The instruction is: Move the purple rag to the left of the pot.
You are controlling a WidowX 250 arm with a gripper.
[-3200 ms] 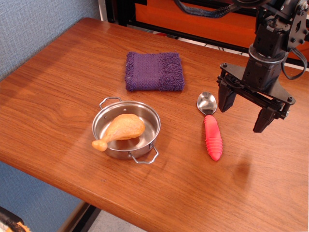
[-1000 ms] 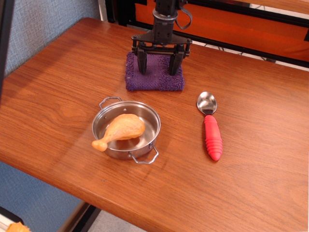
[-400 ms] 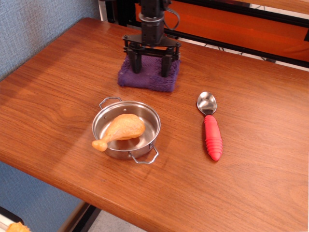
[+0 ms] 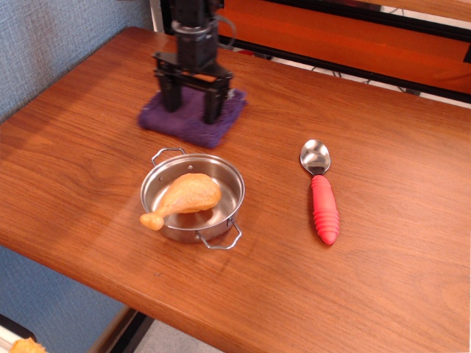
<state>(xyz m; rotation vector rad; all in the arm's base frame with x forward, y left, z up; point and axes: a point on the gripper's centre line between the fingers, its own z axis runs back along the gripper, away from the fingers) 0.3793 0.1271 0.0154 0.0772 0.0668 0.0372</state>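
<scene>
The gripper (image 4: pixel 192 107) now stands on the rag (image 4: pixel 193 118), its two fingers spread wide and planted on the cloth near its left and right parts rather than pinching it; nothing is clamped between the jaws, so the grip looks like a downward press. A few seconds ago the arm hung over the right of the table (image 4: pixel 383 243) beside the spoon (image 4: pixel 321 195); a second ago it had come down on the rag where that lay behind the pot (image 4: pixel 193 195), a little to its right. Since then the rag has slid leftward across the wood with the fingers on it, turning slightly as it went, so that its near edge now runs askew. It lies behind the pot and slightly to its left, its right corner about level with the pot's right rim, and it is close to the far loop handle without touching it. The pot, the drumstick (image 4: pixel 184 198) inside it and the spoon have not moved. The drag appears to be working, but the task is only partly done: the rag is still more behind the pot than beside it. It probably needs to travel further left and then toward the camera, and the path should stay wide of the pot's handle so the pot is not nudged.
</scene>
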